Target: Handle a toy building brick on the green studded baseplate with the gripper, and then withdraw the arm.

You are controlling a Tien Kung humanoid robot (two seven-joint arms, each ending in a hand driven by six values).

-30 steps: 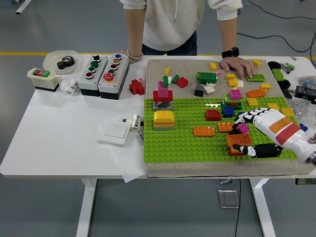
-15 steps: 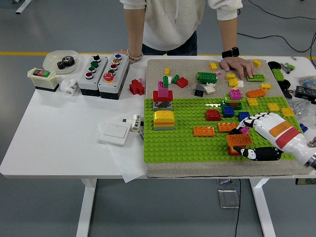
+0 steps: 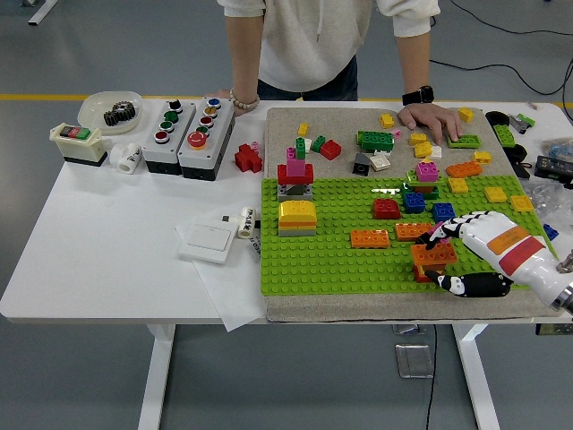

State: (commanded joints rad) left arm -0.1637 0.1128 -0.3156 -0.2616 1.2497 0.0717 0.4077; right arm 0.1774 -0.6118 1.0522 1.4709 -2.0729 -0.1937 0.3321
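Right hand (image 3: 461, 255) is at the right end of the green baseplate (image 3: 331, 260), fingers above and thumb below the orange brick (image 3: 433, 254), which sits on a red one near the plate's front-right edge; it looks closed around the brick, though I can't tell how firm the contact is. To do this well, I'd squeeze evenly on opposite sides, move straight up or down so the studs don't bind, and keep clear of the small pink brick (image 3: 439, 235) just behind. Pull the arm out to the right afterward.

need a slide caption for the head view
Right robot hand at an orange brick on the green baseplate; a person's hand rests beyond.
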